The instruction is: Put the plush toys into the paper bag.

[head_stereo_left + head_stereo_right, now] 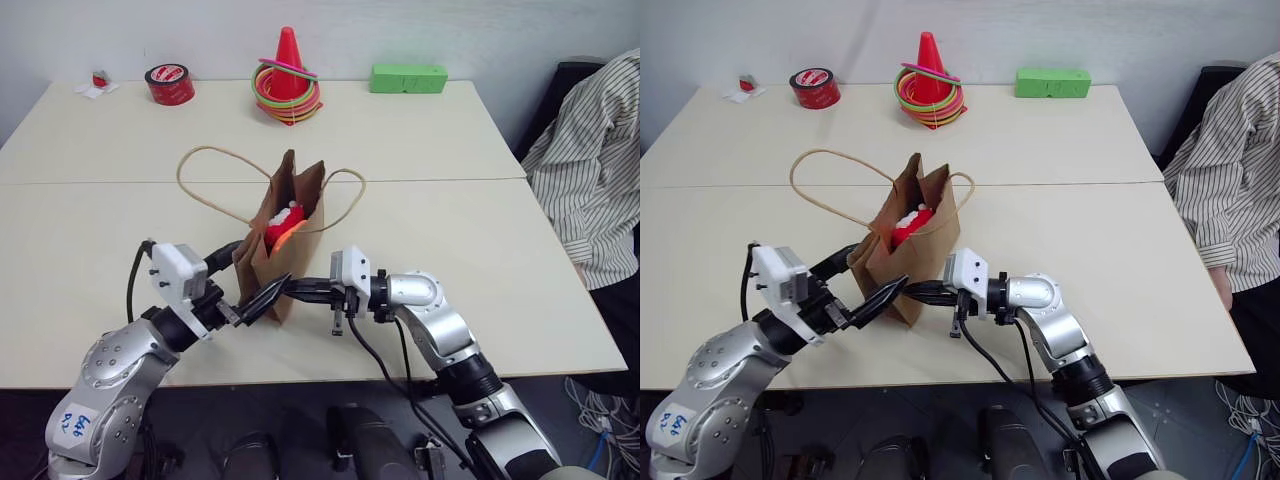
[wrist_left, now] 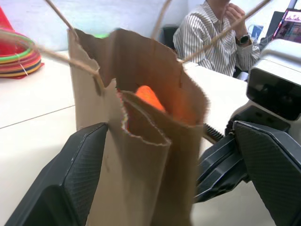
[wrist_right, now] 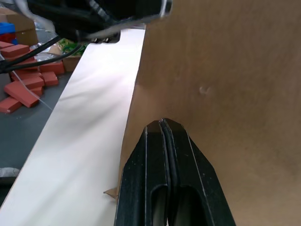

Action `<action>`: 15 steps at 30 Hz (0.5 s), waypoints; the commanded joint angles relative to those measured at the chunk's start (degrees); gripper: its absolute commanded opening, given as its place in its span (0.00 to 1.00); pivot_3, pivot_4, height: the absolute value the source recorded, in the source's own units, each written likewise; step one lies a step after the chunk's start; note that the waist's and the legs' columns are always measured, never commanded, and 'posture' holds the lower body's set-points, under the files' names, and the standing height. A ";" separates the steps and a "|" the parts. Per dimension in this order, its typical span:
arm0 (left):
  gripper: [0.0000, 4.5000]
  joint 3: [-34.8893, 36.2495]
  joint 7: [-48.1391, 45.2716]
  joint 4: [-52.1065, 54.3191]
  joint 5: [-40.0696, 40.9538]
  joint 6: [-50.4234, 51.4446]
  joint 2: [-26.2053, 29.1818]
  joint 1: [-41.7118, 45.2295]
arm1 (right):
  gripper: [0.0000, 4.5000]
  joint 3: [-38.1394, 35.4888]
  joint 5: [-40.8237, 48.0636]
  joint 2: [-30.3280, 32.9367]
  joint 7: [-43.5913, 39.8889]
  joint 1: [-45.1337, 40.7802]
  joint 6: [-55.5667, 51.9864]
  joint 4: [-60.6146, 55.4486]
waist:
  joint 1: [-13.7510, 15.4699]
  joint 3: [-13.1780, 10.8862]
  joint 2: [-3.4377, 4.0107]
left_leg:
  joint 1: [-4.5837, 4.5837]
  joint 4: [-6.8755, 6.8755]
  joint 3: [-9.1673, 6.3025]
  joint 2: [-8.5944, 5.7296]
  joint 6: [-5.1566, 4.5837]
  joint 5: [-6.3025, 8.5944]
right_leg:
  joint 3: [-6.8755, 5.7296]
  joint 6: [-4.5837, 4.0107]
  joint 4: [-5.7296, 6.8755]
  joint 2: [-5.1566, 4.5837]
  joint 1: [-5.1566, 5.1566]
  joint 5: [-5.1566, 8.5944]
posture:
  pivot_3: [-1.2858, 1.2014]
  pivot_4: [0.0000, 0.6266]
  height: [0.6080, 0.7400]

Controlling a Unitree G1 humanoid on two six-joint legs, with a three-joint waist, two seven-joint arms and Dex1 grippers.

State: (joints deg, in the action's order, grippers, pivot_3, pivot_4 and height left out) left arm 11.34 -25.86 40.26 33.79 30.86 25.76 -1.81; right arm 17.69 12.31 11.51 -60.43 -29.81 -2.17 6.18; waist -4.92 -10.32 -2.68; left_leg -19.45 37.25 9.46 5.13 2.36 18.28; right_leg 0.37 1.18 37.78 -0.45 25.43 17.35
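Two plush toys: the orange one (image 2: 146, 95) and the red-and-white one (image 1: 285, 218), both inside the bag.
Paper bag (image 1: 290, 205): upright mid-table, mouth up.
Left gripper (image 1: 244, 282): fingers spread wide astride the bag's near corner, seemingly steadying it.
Right gripper (image 1: 292, 291): clenched empty, tips against the bag's side.

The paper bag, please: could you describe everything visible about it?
The paper bag is brown kraft paper, creased, with a torn rim and two thin tan cord handles. It stands upright and open near the table's front edge. An orange toy and a red-and-white toy sit inside. The open left pincer straddles its near corner; the shut right pincer points at its side.
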 commanded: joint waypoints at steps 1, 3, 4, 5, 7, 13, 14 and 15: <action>1.00 -1.26 2.90 -1.67 -2.79 -2.05 -1.44 3.06 | 0.01 1.17 -1.50 -0.95 0.36 -1.78 3.29 0.45 | 0.15 0.00 0.00 | 0.00 0.02 0.00 -0.02 -0.01 0.00 | 0.00 0.00 0.01 -0.01 0.00 0.00 | 0.52 0.24 1.00; 1.00 -2.21 3.77 -3.06 -3.30 -1.83 -2.28 4.58 | 0.01 1.62 -2.08 -1.33 0.35 -1.87 3.87 0.91 | 0.23 0.01 -0.01 | 0.00 0.05 -0.01 -0.04 -0.02 -0.01 | 0.00 0.00 0.02 -0.02 -0.02 0.00 | 0.52 0.24 1.00; 0.96 -2.68 3.91 -3.51 -3.94 -1.85 -2.28 4.87 | 0.00 1.64 -2.15 -1.44 0.42 -1.86 3.90 0.94 | 0.23 0.01 -0.01 | 0.00 0.05 -0.02 -0.04 -0.02 -0.01 | 0.00 0.01 0.02 -0.02 -0.02 -0.01 | 0.52 0.24 1.00; 0.91 -2.78 3.74 -3.76 -3.96 -2.11 -2.52 4.88 | 0.00 1.59 -2.15 -1.50 0.50 -1.83 3.90 0.95 | 0.24 0.01 -0.01 | 0.00 0.04 -0.01 -0.04 -0.02 -0.01 | 0.00 0.01 0.02 -0.02 -0.02 -0.01 | 0.52 0.24 1.00; 0.80 -3.10 2.92 -4.14 -3.97 -2.33 -2.16 4.99 | 0.00 1.53 -2.05 -1.21 0.55 -1.71 4.03 0.85 | 0.10 0.01 -0.01 | 0.00 0.01 0.01 -0.03 -0.03 0.00 | 0.00 0.01 0.00 -0.03 -0.01 -0.01 | 0.52 0.24 1.00; 0.37 -2.74 0.00 -7.13 -3.58 -2.06 -0.16 6.24 | 0.00 0.48 -0.59 1.27 -0.38 0.20 3.76 -1.28 | 0.21 0.01 -0.01 | -0.01 0.02 0.01 0.00 -0.01 0.00 | -0.02 0.00 0.00 -0.02 0.00 0.00 | 0.52 0.24 1.00; 0.29 -1.91 -1.68 -8.01 -2.70 -2.27 0.76 6.70 | 0.00 -0.20 -0.17 2.15 -0.22 0.89 3.21 -2.31 | 0.21 0.01 -0.01 | 0.00 0.02 0.01 0.00 -0.01 0.00 | -0.02 0.00 0.00 -0.02 0.00 0.00 | 0.52 0.24 1.00; 0.23 -1.15 -3.19 -8.94 -1.99 -2.54 1.65 7.22 | 0.00 -0.79 0.37 2.99 -0.20 1.45 2.55 -3.26 | 0.24 0.01 -0.01 | -0.01 0.03 0.01 -0.01 -0.01 0.00 | -0.02 0.00 0.00 -0.03 0.00 0.00 | 0.52 0.24 1.00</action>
State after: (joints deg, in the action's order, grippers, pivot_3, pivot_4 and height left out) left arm 8.41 -26.76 31.47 30.40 29.77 26.34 4.45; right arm 19.09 10.84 13.66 -60.57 -28.76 0.81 6.13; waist -4.68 -10.32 -2.69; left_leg -19.45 37.26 9.47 5.12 2.35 18.28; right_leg 0.36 1.18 37.78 -0.49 25.43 17.34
